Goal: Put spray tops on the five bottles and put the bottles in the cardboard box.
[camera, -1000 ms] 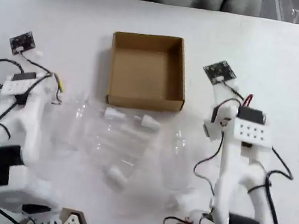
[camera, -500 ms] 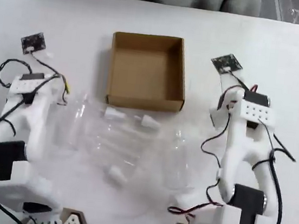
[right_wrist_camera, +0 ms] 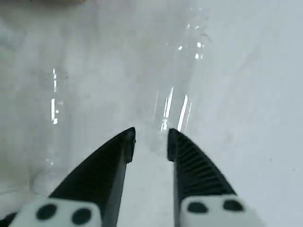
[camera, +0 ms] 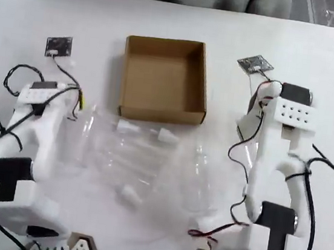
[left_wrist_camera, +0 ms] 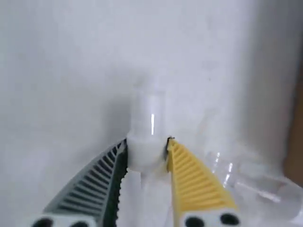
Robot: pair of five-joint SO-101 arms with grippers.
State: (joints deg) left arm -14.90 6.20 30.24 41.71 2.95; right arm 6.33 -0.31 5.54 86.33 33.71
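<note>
Though its lower part is hidden, a white spray top point(left_wrist_camera: 150, 118) sits pinched in the nearly closed left claw point(left_wrist_camera: 146, 143). Clear bottles point(camera: 129, 157) lie in a faint heap just in front of the open cardboard box point(camera: 162, 113), their outlines hard to trace, with loose tops point(camera: 166, 137) among them. Farther over, the right claw point(right_wrist_camera: 150, 137) points into the glinting heap; it grips nothing.

robotics lab bench: white table point(camera: 322, 52), bare wired circuit boards point(camera: 59, 45)
</note>
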